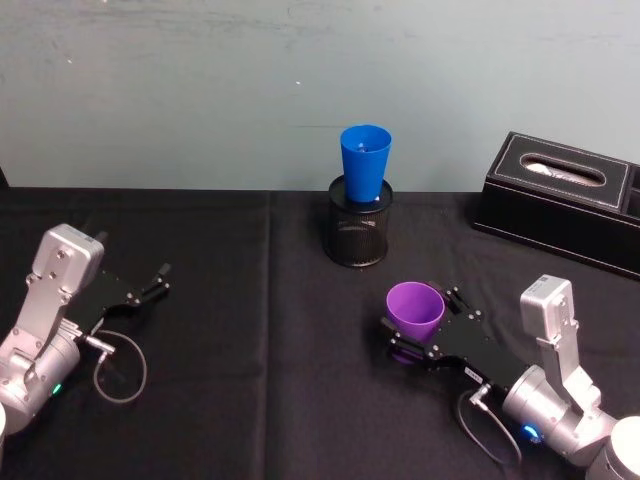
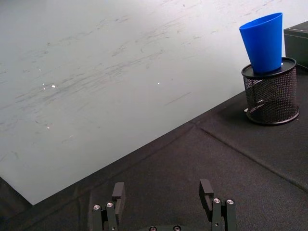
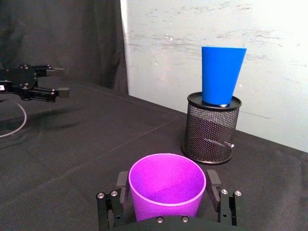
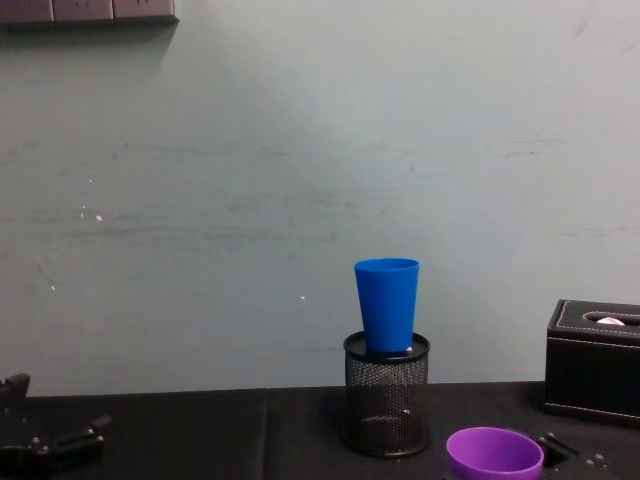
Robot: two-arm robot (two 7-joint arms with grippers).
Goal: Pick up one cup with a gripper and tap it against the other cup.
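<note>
Right hand (image 3: 167,180) open around smooth tapered purple plastic cup (image 1: 415,308); across black-cloth worktop (image 1: 250,330), tall blue plastic cup (image 1: 365,160) on black wire-mesh holder (image 1: 360,232); left hand (image 2: 162,187) open.

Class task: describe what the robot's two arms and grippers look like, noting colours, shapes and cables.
Both arms match: rounded silver-grey wrist joints topped by a boxy silver housing. The left gripper and right gripper are flat black bodies, each with two black fingers fastened by small silver screws. A thin grey cable loops from each wrist.
</note>
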